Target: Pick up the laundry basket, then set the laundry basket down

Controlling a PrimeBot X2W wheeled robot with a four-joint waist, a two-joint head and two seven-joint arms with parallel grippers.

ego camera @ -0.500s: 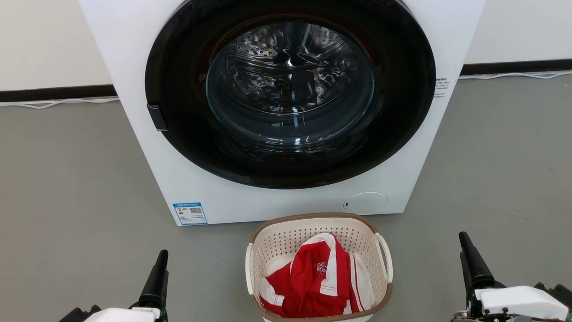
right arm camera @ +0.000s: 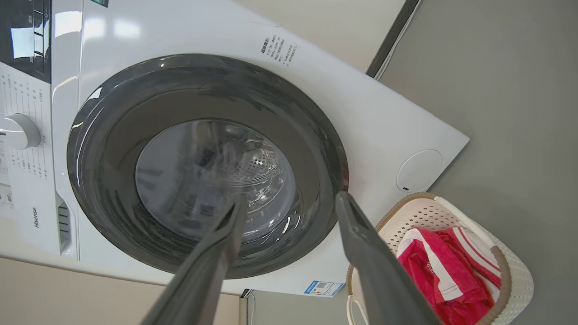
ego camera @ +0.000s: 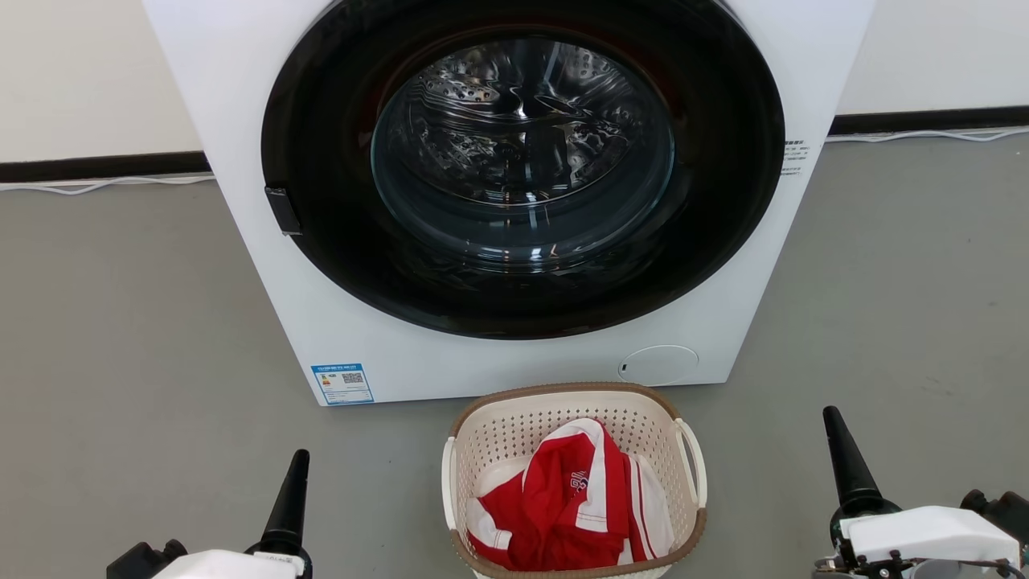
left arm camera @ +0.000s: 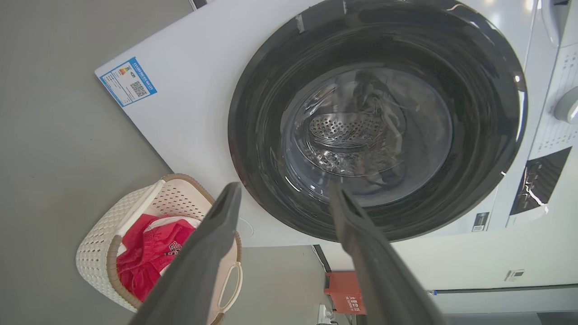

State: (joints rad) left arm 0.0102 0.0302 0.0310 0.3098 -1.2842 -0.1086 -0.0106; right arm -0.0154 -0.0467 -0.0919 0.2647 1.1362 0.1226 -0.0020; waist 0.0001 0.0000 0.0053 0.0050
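- Flanking the near end of the floor [ego camera: 120, 322], your left gripper [left arm camera: 285, 189]: fingers spread wide, nothing between them, well left of the basket and clear of it.
- Your right gripper [right arm camera: 290, 199]: fingers spread wide, empty, clear of the basket on its right side.
- One laundry basket [ego camera: 514, 430]: cream, perforated walls, brown rim, a white loop handle on each side; upright on the floor between your two grippers, just before the washing machine's lower front edge.
- One red and white garment [ego camera: 575, 498]: crumpled inside the basket, toward its near end.
- One washing machine [ego camera: 241, 96]: white, with a round dark door [ego camera: 522, 161], steel drum showing through the glass; blue label [ego camera: 342, 383] at the front's lower left corner, round white cap [ego camera: 657, 364] at its lower right.
- Dark skirting [ego camera: 96, 166] and a white cable [ego camera: 104, 186]: along the floor's far edge.
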